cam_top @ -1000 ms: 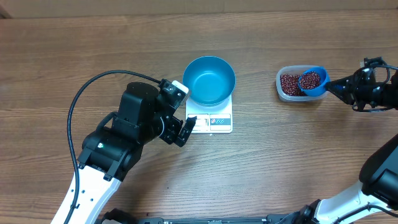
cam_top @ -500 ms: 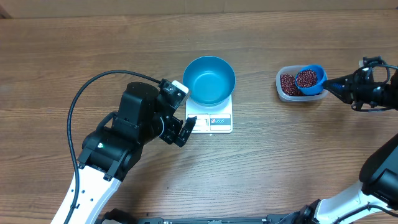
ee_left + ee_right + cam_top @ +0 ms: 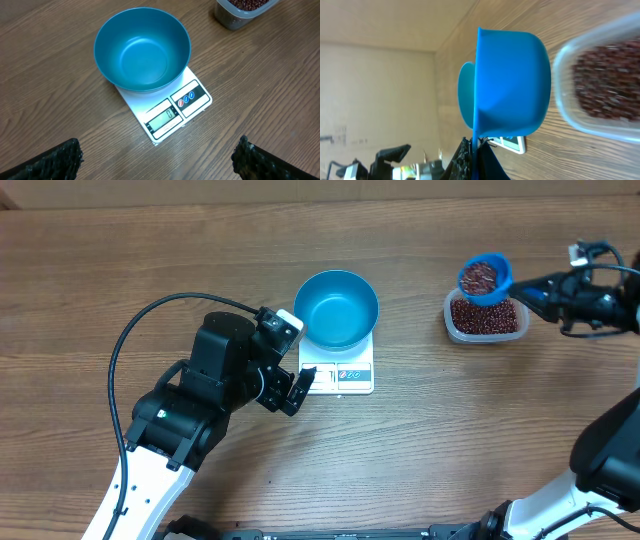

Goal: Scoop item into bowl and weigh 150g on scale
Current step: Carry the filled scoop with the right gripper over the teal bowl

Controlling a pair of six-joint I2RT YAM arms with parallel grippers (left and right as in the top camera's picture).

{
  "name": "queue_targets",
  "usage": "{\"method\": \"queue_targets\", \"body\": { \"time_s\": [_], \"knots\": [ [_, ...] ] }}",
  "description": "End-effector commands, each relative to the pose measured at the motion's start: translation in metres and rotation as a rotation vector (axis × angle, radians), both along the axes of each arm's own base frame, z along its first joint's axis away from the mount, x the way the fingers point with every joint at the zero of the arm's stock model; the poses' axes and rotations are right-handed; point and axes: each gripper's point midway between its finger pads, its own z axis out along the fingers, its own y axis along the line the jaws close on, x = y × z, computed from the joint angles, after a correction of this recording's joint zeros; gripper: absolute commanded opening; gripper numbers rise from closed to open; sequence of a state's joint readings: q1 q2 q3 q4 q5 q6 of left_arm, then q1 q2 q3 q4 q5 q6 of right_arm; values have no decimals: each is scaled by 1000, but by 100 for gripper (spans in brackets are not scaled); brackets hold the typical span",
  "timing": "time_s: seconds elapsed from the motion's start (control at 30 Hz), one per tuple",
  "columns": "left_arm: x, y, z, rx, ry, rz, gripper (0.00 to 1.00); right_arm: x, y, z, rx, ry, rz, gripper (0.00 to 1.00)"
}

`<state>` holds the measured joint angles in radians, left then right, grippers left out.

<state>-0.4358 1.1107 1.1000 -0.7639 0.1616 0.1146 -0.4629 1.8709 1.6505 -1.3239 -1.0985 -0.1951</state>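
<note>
By clear rounded plastic tub (image 3: 486, 339), round blue scoop (image 3: 512, 85) of red-brown beans (image 3: 481, 276)

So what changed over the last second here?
The right gripper, shut on the small blue plastic scoop, lifted it, heaped with dark red-brown beans, out of the clear plastic tub, now above its far rim. The open left gripper, round blue bowl and white square scale stayed put.

We find the bowl (image 3: 338, 308) on the scale (image 3: 340, 372) mid-worktop (image 3: 450, 430), with the left claw (image 3: 293, 358) just to their left. Well to the right stands the tub (image 3: 450, 315) of beans (image 3: 487, 318). The scoop (image 3: 485, 277), in the right claw (image 3: 533, 288), hangs over its rear rim.
</note>
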Motion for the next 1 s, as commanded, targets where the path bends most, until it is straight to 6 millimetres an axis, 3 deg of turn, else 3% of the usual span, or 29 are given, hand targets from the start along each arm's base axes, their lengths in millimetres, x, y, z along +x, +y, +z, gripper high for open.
{"method": "queue_targets", "body": {
  "time_s": [0.0, 0.3, 0.77, 0.97],
  "knots": [
    [-1, -1, -2, 4, 1, -20, 100, 9, 28, 32, 17, -104, 79, 4],
    [-1, -1, -2, 4, 1, -20, 100, 14, 109, 56, 13, -140, 251, 4],
    [-1, -1, -2, 4, 1, -20, 100, 18, 195, 24, -254, -144, 368, 4],
    [-1, -1, -2, 4, 1, -20, 100, 19, 208, 3, -419, -108, 343, 4]
  ]
}}
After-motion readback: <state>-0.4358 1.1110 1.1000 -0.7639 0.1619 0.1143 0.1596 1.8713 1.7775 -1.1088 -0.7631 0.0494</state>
